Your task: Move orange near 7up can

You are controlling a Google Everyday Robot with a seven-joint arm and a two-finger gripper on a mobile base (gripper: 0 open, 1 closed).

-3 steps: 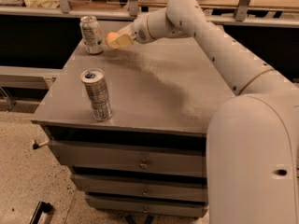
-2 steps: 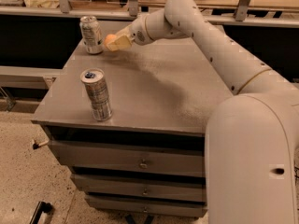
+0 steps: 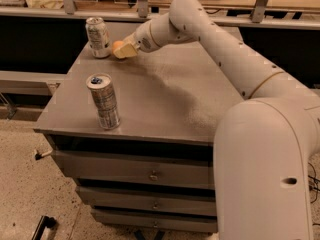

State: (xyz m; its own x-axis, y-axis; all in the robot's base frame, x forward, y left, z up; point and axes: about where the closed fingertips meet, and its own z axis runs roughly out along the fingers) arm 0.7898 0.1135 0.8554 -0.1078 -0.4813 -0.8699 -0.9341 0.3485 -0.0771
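Note:
The orange (image 3: 117,45) sits between the tan fingers of my gripper (image 3: 121,50), on the grey table top (image 3: 170,94) at its far left. The gripper is opening around the orange. The 7up can (image 3: 98,37), short and silver-white, stands upright just left of the orange, a small gap away. My white arm reaches in from the right across the back of the table.
A taller slim silver can with a blue-marked top (image 3: 103,101) stands upright near the table's front left edge. Drawers (image 3: 150,174) sit under the table top. A shelf rail (image 3: 65,14) runs behind the table.
My gripper has moved a little left and down with the orange, closer to the 7up can. Both cans have stayed where they were.

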